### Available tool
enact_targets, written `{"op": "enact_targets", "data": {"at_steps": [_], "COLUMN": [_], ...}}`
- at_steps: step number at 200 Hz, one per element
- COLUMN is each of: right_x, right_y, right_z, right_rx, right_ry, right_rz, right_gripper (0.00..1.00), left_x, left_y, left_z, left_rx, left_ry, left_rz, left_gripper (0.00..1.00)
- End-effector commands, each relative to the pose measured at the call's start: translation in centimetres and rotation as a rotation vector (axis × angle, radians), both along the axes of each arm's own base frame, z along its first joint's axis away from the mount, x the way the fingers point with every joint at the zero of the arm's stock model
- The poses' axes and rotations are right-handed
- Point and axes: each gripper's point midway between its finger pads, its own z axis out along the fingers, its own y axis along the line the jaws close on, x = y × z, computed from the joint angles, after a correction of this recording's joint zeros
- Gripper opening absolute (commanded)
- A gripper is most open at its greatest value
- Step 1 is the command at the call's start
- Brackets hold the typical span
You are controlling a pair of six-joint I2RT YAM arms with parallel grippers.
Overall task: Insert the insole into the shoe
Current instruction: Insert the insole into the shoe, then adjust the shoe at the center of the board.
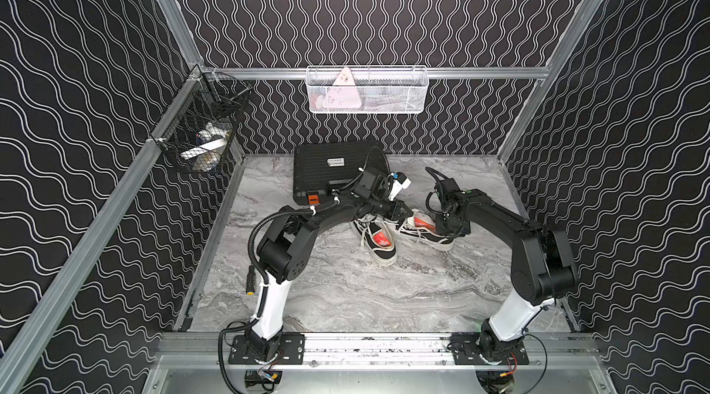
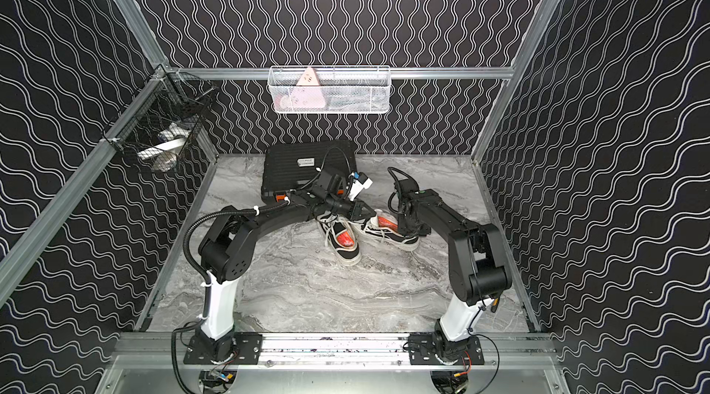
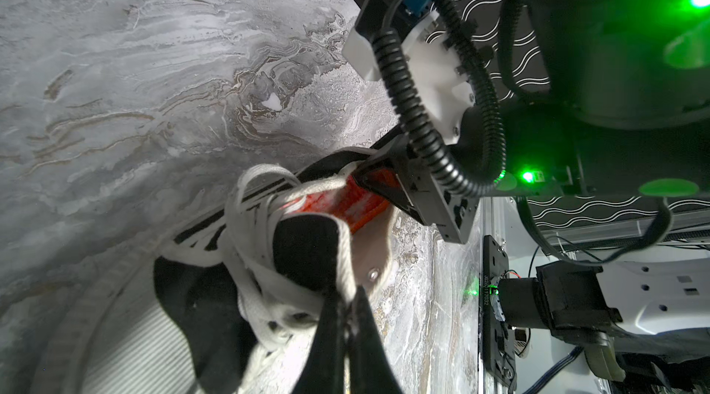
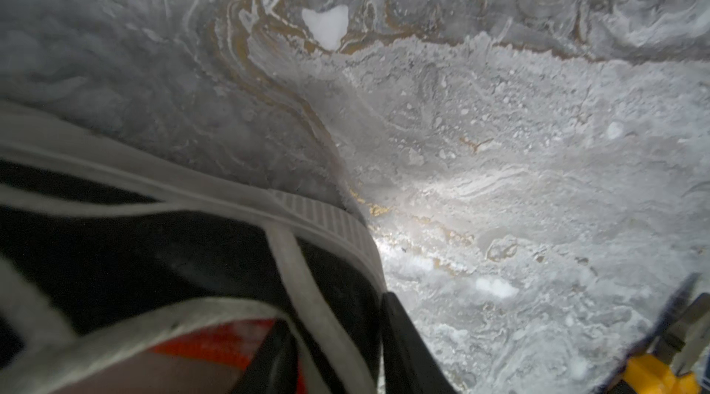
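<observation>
Two black sneakers lie on the marble surface. The arms work the shoe lying crosswise toward the robot's R. The second shoe sits just beside it w/ its own orange liner showing. The L end effector is clenched on the lace-side edge of the shoe's upper, prob. to pull the mouth wide & stop the shoe sliding on the smooth top. The R end effector straddles the heel wall, one finger inside, one outside. Whether it pinches that wall or stands slack can't be told from the pics. The orange insole is already inside the shoe and shows through the opening in both top views, w/ its heel end right by the R inner finger. Judgement: insertion looks nearly done, and the R finger is prob. placed there to press the heel end down flat against the back wall while the L one holds the shoe open.
</observation>
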Motion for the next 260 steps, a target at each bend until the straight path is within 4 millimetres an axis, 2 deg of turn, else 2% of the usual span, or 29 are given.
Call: {"op": "enact_targets", "data": {"at_steps": [1,18,47,60,76,81,92,110,133,153,166,187,200,210,214,225,234,260], "right_x": [-1.3,-2.4,-3.0,-2.8,-2.3,-1.2,-0.3,1.0,2.9,4.4,5.1,5.1,4.5,4.3,3.2,2.4,1.7,0.5], "right_y": [2.6,3.7,6.1,6.0,4.4,4.2,3.7,4.0,5.3,4.3,4.5,5.1,5.5,5.8,5.7,5.8,5.7,5.1], "right_z": [-0.3,-0.5,1.0,1.6,2.0,3.0,3.1,2.2,0.9,-0.3,-0.9,-1.6,-1.4,-0.4,-0.9,-0.3,0.1,0.1], "right_rx": [0.147,0.209,0.301,0.295,0.207,0.186,0.130,0.096,0.129,0.048,0.047,0.084,0.126,0.169,0.185,0.225,0.253,0.295], "right_ry": [0.009,0.003,0.004,-0.006,-0.033,-0.066,-0.084,-0.100,-0.148,-0.154,-0.173,-0.165,-0.165,-0.186,-0.166,-0.179,-0.189,-0.205], "right_rz": [-0.083,-0.128,-0.112,-0.100,-0.057,-0.031,0.034,0.131,0.192,0.171,0.183,0.180,0.154,0.116,0.099,0.045,-0.010,-0.174], "right_gripper": [0.35,0.39,0.53,0.57,0.60,0.61,0.63,0.66,0.66,0.65,0.61,0.35,0.27,0.21,0.19,0.17,0.15,0.13], "left_x": [0.3,0.3,-0.4,-0.6,-0.8,-0.8,-0.8,-0.9,-0.9,-1.1,-1.2,-1.1,-0.7,-0.4,-0.3,-0.1,0.1,0.8], "left_y": [-0.8,-1.2,-1.7,-1.7,-1.7,-1.7,-1.6,-1.7,-1.6,-1.4,-1.3,-1.2,-1.2,-1.3,-1.2,-1.2,-1.1,-0.6], "left_z": [0.8,0.7,-0.1,-0.4,-0.4,-0.4,-0.4,-0.3,-0.5,-0.6,-0.8,-1.1,-1.4,-1.4,-1.4,-0.9,-0.2,1.9], "left_rx": [-0.040,-0.046,-0.030,-0.024,-0.026,-0.024,-0.020,-0.019,-0.016,-0.012,-0.009,0.009,0.023,0.032,0.035,0.033,0.034,0.062], "left_ry": [-0.029,-0.013,-0.010,-0.009,-0.010,-0.013,-0.017,-0.020,-0.019,-0.018,-0.013,-0.006,0.006,0.011,0.016,0.022,0.021,0.028], "left_rz": [-0.028,-0.032,-0.056,-0.060,-0.063,-0.066,-0.071,-0.081,-0.074,-0.074,-0.076,-0.061,-0.044,-0.035,-0.026,-0.007,0.011,0.073], "left_gripper": [0.00,0.00,0.00,0.00,0.00,0.00,0.00,0.00,0.00,0.00,0.00,0.00,0.00,0.00,0.00,0.02,0.07,0.28]}}
